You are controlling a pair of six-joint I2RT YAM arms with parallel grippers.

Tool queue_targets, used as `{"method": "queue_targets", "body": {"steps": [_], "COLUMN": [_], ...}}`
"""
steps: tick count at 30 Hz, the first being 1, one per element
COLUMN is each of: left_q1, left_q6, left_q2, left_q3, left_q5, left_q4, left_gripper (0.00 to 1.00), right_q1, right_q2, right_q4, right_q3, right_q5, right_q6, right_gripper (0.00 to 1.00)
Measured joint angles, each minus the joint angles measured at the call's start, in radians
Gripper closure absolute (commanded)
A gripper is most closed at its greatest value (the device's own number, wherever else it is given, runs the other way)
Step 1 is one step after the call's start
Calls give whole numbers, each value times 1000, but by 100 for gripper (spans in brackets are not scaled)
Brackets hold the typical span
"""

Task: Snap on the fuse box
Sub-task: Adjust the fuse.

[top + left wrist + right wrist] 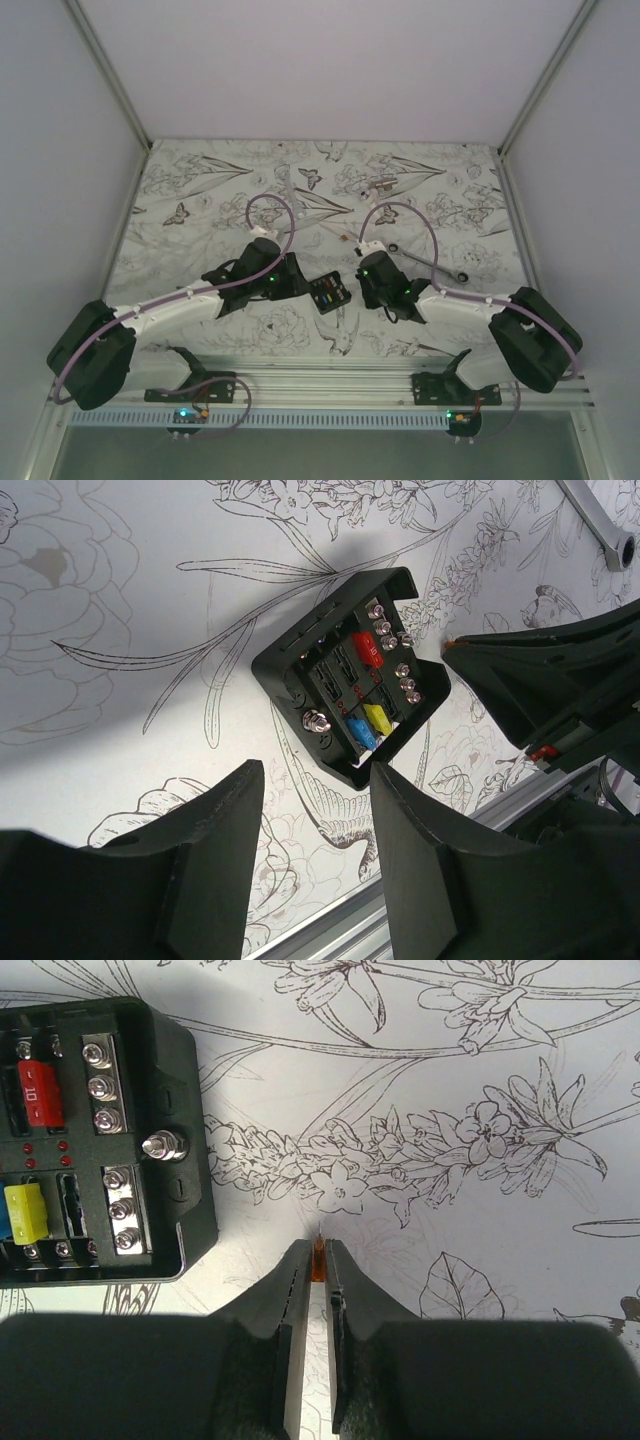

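Though open-faced, square black plastic fuse box (350,685); left pincer (318,775) agape, right pincer (318,1248) nipping orange sliver (318,1260).

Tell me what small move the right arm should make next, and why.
Probably shift the right gripper left over the fuse box: it pinches a thin orange piece, and the box lies face-up just beside it, with the left gripper open and not touching it.

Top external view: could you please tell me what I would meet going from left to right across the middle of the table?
left gripper → fuse box → right gripper, pinching a small orange piece → silver wrench
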Motion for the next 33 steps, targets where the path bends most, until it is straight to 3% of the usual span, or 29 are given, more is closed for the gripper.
{"method": "queue_targets", "body": {"steps": [7, 15, 24, 33], "left_q1": [0, 10, 55, 59], "left_q6": [4, 100, 293, 362], "left_q2": [-3, -72, -188, -185], "left_q3": [0, 0, 2, 36], "left_q5": [0, 8, 142, 326], "left_q4": [-1, -11, 5, 55], "left_gripper": [51, 53, 60, 66], "right_q1": [0, -5, -84, -100], "right_q2": [-31, -159, -227, -204], "right_q4": [-7, -85, -64, -10], "right_q3": [-5, 35, 103, 161], "right_q5": [-18, -134, -496, -812], "right_q6": [-4, -45, -125, -186], "right_gripper": [97, 100, 100, 100]}}
